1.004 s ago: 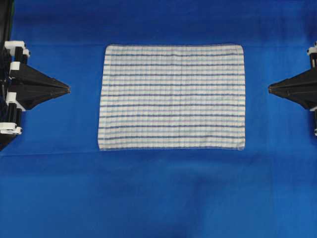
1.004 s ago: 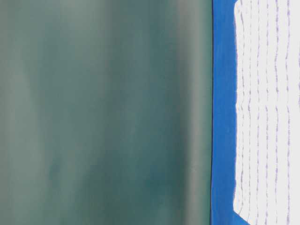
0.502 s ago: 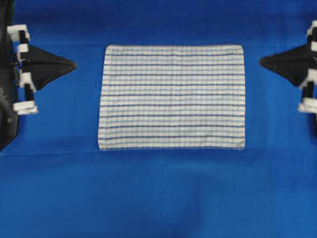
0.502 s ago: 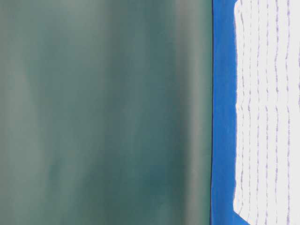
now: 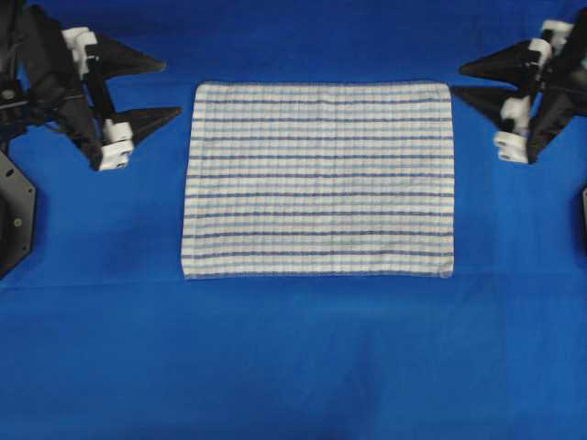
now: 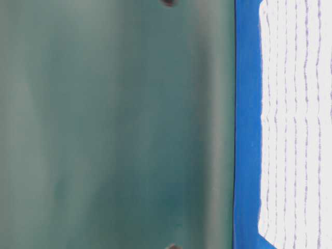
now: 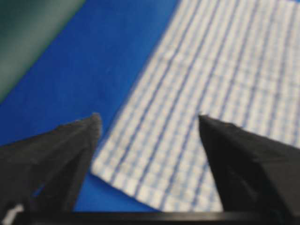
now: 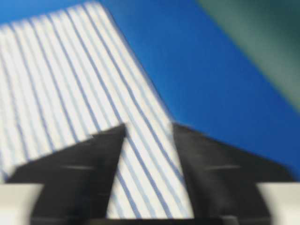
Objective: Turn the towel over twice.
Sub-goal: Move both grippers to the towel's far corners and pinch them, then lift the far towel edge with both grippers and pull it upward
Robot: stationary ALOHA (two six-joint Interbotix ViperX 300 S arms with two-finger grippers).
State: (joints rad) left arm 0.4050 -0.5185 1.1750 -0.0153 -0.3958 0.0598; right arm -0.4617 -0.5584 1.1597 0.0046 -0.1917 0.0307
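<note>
- The left gripper (image 5: 170, 89) hangs near the far left corner of the towel, its fingers spread apart and holding nothing.
- The towel (image 5: 318, 179) lies flat on the blue cloth (image 5: 293, 357).
- The right gripper (image 5: 461, 80) is at the far right corner, fingers released, empty.

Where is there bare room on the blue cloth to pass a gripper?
The wide strip of blue cloth below the towel is bare, as is the narrower band above it. It is tight at the towel's upper corners, where the left gripper and right gripper sit.
</note>
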